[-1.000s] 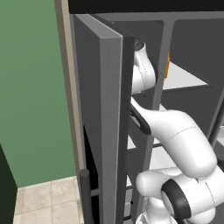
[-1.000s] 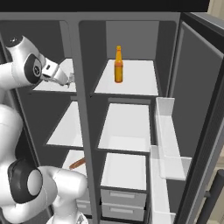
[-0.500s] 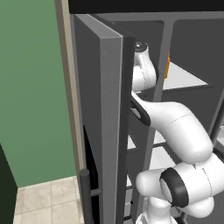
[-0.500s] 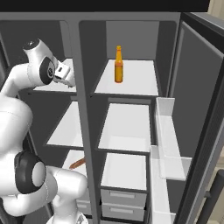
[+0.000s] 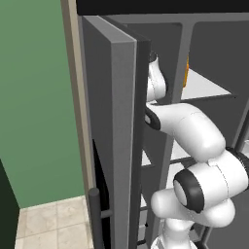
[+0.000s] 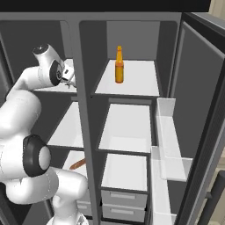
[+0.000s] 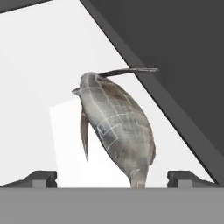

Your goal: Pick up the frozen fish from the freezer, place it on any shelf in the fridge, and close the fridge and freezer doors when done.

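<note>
Silvery-grey and mottled, the frozen fish lies on a white shelf in the freezer, close to the shelf's edge where it meets the dark grey side wall. In the hand view it sits between the two dark fingertips, one tip on each side of it and neither touching it. The hand is spread wide, released, holding nothing, and reaches in over the top freezer shelf, near its front edge by the grey divider.

Both fridge and freezer doors stand open. The freezer door fills the middle of the left base view, its edge just beside the white arm, with a dark bar handle low down. The other door stands open at the right of the right base view, with pale translucent bins on its inner face.

In the fridge, an orange bottle stands upright on the top shelf, toward its front edge, well apart from the hand across the divider. The fridge shelves below the bottle are bare white boards, with grey drawers at the bottom. A reddish-brown sausage-shaped item lies on a lower freezer shelf, near its front edge, partly behind the grey divider.
</note>
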{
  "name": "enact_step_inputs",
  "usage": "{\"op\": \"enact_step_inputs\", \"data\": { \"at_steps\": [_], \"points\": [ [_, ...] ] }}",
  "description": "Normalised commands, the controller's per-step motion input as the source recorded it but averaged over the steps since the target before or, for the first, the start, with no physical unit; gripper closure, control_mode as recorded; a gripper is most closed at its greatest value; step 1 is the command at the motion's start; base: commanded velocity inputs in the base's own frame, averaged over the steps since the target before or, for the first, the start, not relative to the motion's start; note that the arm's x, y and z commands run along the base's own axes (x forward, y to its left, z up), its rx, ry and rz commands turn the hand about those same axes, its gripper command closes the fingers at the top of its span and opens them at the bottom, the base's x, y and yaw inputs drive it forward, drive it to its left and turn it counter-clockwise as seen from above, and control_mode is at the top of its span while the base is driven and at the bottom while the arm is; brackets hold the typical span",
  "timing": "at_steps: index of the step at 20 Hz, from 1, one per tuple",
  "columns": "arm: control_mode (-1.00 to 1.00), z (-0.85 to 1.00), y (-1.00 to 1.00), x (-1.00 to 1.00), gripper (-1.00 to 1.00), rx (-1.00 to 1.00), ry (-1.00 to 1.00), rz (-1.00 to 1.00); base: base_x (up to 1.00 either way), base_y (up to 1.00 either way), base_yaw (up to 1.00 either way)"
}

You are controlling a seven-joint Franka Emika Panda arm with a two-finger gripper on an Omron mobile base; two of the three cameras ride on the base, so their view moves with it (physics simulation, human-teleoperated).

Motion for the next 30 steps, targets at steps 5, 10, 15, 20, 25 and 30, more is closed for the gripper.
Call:
{"op": "enact_step_inputs", "data": {
  "at_steps": [5, 10, 15, 20, 25, 30],
  "points": [
    [-1.00, -0.28, 0.00, 0.60, -1.00, 0.00, 0.00, 0.00, 0.00, 0.00, 0.00],
    [-1.00, -0.31, 0.00, 0.60, -1.00, 0.00, 0.00, 0.00, 0.00, 0.00, 0.00],
    [-1.00, -0.69, 0.00, 0.44, 1.00, 0.00, 0.00, 0.00, 0.00, 0.00, 0.00],
    [-1.00, -0.64, -0.02, 0.17, 1.00, 0.00, -0.03, 0.00, 0.00, 0.00, 0.00],
    [-1.00, -0.17, -0.01, 0.01, 1.00, 0.00, -0.07, 0.00, 0.00, 0.00, 0.00],
    [-1.00, -0.02, -0.04, -0.24, 1.00, 0.01, 0.00, 0.00, 0.00, 0.00, 0.00]
  ]
}}
